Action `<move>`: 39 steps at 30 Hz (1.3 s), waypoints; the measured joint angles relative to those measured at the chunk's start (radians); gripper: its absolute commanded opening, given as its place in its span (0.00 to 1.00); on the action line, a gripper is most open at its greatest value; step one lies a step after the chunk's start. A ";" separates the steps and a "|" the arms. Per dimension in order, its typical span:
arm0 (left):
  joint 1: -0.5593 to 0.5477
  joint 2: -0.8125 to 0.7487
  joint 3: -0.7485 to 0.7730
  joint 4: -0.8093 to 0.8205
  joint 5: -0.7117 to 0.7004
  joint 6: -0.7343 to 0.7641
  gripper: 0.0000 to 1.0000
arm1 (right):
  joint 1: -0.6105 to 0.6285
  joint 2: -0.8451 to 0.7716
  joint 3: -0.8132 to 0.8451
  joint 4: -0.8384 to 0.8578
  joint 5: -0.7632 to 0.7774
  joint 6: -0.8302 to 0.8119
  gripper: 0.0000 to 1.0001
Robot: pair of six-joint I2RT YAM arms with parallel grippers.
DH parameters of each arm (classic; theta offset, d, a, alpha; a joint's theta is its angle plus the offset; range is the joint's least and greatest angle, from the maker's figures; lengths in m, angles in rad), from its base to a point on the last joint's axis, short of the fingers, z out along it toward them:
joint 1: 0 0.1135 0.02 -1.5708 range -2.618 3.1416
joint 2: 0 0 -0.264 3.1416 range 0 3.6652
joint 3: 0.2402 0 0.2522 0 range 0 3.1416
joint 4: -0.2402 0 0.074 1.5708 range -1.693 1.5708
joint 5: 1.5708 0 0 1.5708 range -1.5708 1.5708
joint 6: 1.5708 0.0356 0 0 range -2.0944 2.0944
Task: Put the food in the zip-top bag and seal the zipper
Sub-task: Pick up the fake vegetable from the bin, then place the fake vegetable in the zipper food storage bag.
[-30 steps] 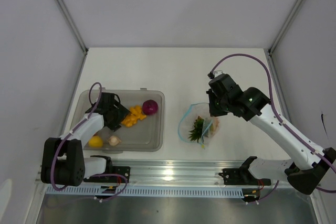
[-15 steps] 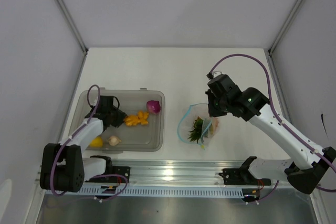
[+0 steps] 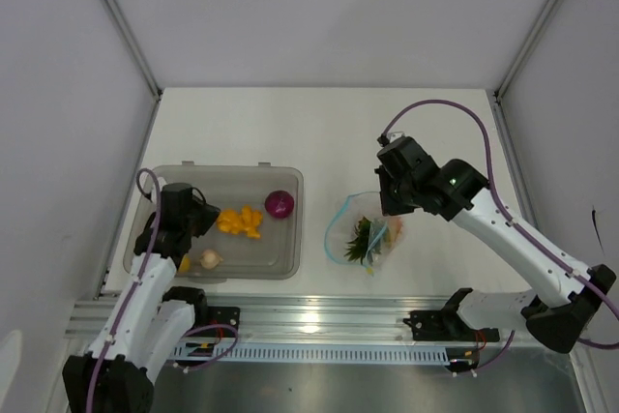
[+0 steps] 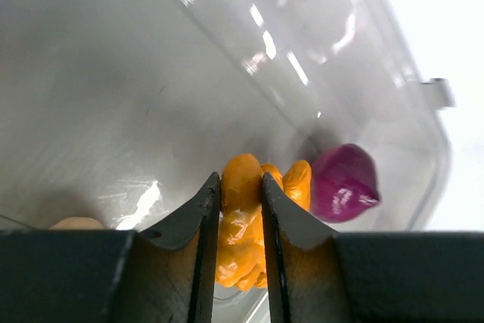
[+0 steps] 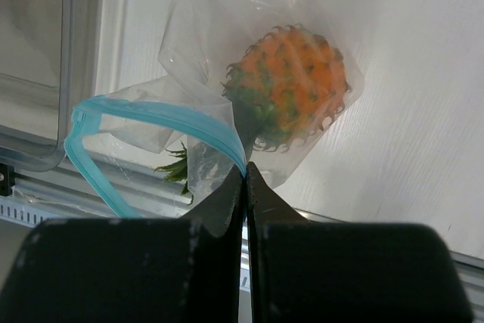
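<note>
two arms show on the top camera. my left gripper (image 3: 215,221) is down in the grey tub (image 3: 296,244) at the left of the frame, tips at the orange fruits (image 3: 242,222). the purple onion (image 3: 280,204) sits just right of them near the tub's upper right corner. the garlic bulb (image 3: 209,259) and lemon (image 3: 182,263) lie along the tub's lower edge, the lemon half hidden under the arm. right of centre, the zip-top bag (image 3: 385,237) lies on the white table (image 3: 290,132) with its mouth facing the tub. its zipper (image 3: 330,238) curls in an open loop and the spiky-leaved piece (image 3: 365,239) is inside. my right gripper (image 3: 390,210) is at the bag's upper edge.

left wrist: the jaws are nearly closed, pinching one of the orange fruits, with both fingers touching it. the onion is just to its right. can't tell whether the fruit is off the tub floor.

right wrist: the jaws are all but together, clamped on the blue zipper strip at the lower middle of the frame. the strip loops off to the left, so the mouth is gaping. the spiky piece, with its orange body and green leaves, sits inside the bag at upper middle. the tub corner is at the left edge, with a bit of onion at top left.
</note>
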 measured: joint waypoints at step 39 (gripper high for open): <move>-0.731 0.116 0.519 0.061 -0.015 0.204 0.00 | 0.077 0.194 0.281 -0.108 0.134 0.081 0.00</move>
